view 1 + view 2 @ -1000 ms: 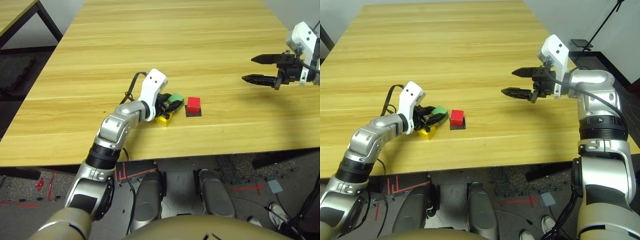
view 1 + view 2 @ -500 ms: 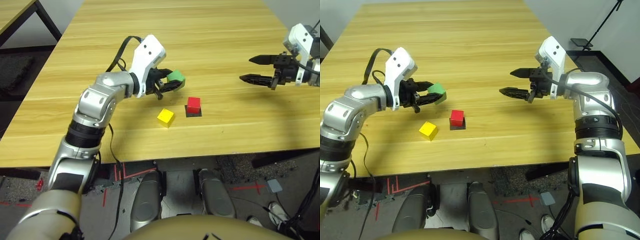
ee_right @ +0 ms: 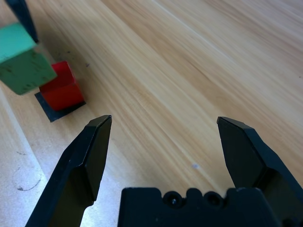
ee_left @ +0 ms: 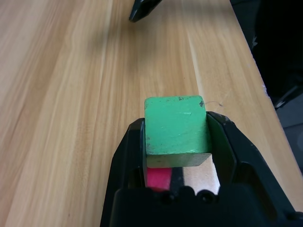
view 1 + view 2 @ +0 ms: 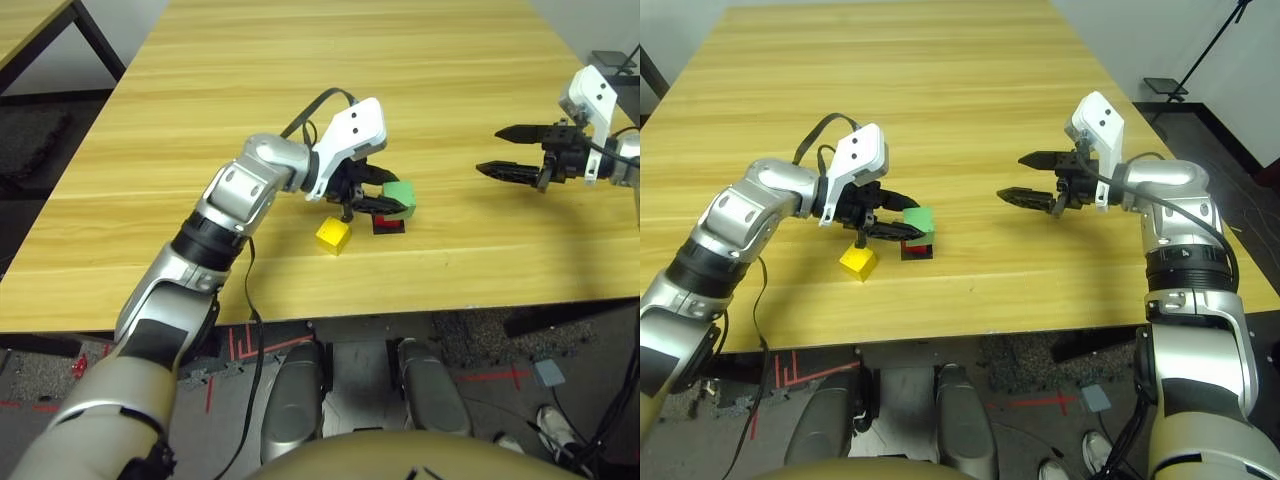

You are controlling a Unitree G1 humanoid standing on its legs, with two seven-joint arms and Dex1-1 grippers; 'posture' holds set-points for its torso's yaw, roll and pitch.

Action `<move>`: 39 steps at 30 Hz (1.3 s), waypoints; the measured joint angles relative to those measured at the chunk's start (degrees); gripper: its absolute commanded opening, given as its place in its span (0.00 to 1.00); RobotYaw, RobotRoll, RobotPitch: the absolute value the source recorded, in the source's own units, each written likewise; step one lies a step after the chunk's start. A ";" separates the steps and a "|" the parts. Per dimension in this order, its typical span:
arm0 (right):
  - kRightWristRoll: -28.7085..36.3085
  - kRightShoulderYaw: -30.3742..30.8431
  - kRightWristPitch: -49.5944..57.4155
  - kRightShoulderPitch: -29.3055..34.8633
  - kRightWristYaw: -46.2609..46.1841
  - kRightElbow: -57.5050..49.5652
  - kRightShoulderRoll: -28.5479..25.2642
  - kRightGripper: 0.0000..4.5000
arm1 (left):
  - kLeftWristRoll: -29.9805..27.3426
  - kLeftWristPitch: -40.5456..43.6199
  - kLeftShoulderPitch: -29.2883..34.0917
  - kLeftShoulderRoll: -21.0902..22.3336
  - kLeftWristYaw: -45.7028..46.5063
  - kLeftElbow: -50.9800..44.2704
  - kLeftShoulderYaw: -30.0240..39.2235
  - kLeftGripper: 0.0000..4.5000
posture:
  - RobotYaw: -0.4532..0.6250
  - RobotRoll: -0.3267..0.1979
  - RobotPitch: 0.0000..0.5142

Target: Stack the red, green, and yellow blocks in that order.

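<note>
You have a bare wooden table [image 5: 420, 90] in front of you; nothing on it serves as a container, so the three cubes are all there is to track.

Your left arm [image 5: 225, 205] reaches in from seven o'clock toward the middle of the table. Its left gripper [image 5: 385, 200] is clamped on the green block [image 5: 399, 197], one black finger on each side, and holds it in the air. In the left wrist view the green block [image 4: 176, 131] sits squarely between the fingers [image 4: 128, 151], with a patch of red showing just under it.

Your right arm [image 5: 1175, 200] comes in from three o'clock. The right gripper [image 5: 1025, 178] hangs above the table well apart from the cubes, its fingers [image 3: 92, 146] spread wide with nothing between them, pointing toward nine o'clock at the blocks.

The red block [image 3: 60, 86] stands on the black patch [image 3: 61, 109] near the table's middle, directly below the green block. From the right wrist view the green one overlaps the red one's upper edge; you cannot tell whether they touch.

The yellow block [image 5: 333, 236] lies on the table just beside the patch, at its eight o'clock, free of both grippers.
</note>
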 measured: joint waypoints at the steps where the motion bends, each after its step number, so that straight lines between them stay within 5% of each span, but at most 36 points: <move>1: 0.18 -0.08 0.46 0.60 -0.14 -0.71 -0.17 1.00 | 0.68 -1.10 -0.58 -0.33 -0.68 1.76 -0.07 0.45 | 0.57 0.60 0.27; 18: 2.46 -0.88 3.86 4.73 -2.36 -6.35 -2.29 1.00 | 6.35 -11.29 -3.15 -2.46 -6.15 15.15 1.45 0.45 | 0.55 0.58 0.29; 25: 2.46 -0.83 3.88 4.50 -2.31 -6.31 -2.30 1.00 | 6.88 -10.24 -3.11 -3.83 -2.81 15.07 3.68 0.98 | 0.58 0.56 0.26; 26: 2.45 -0.82 3.86 4.29 -2.26 -6.18 -2.30 1.00 | 6.63 -9.00 -3.12 -3.78 -1.19 14.03 4.96 0.99 | 0.58 0.57 0.26; 30: 2.42 -0.60 3.20 3.14 -1.90 -5.07 -2.32 1.00 | 5.74 -1.03 -1.94 -1.73 5.50 3.52 10.68 0.99 | 0.61 0.57 0.24; 34: 2.30 -0.23 1.77 1.41 -1.18 -2.22 -2.56 1.00 | 2.34 25.13 7.78 2.85 15.95 -23.21 19.36 0.99 | 0.64 0.56 0.24; 39: 1.84 0.51 0.10 -1.14 -0.37 0.92 -2.09 1.00 | -0.56 50.07 17.55 1.92 25.15 -44.30 25.69 0.99 | 0.68 0.55 0.25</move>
